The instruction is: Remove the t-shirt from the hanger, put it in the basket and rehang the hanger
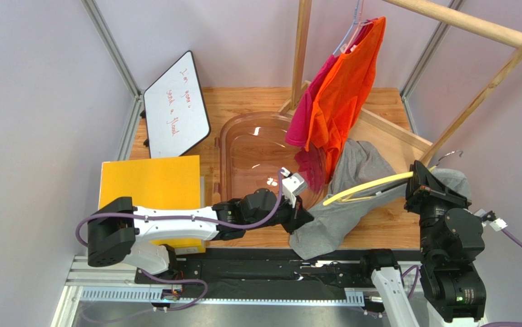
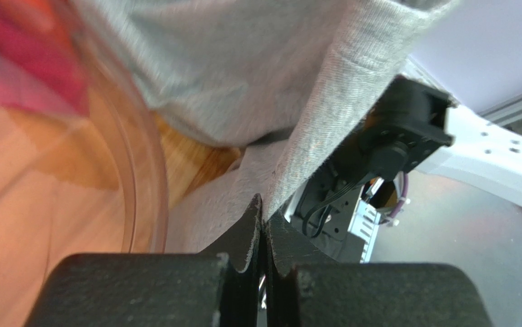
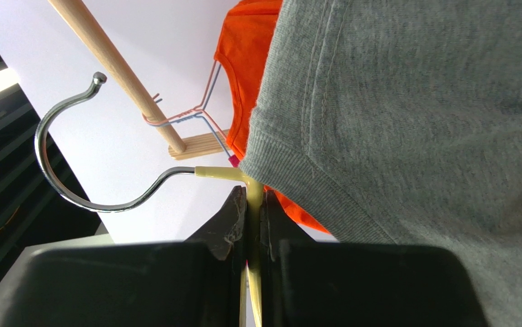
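Sagging rumpled, the grey t-shirt (image 1: pixel 355 197) sits clamped in left pincer (image 2: pixel 263 216), its yellow hanger (image 1: pixel 373 185) in right pincer (image 3: pixel 253 204).

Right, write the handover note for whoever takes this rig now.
Left pincer: shut on a fold of the grey shirt.
Right pincer: shut on the yellow hanger just below its hook, held free of the rack.
Done: hanger is off the rack; one hanger arm shows bare in the top view.
Left: the collar is at the hanger's neck, so the shirt is not off. Probably draw the pincers apart to pull it clear.
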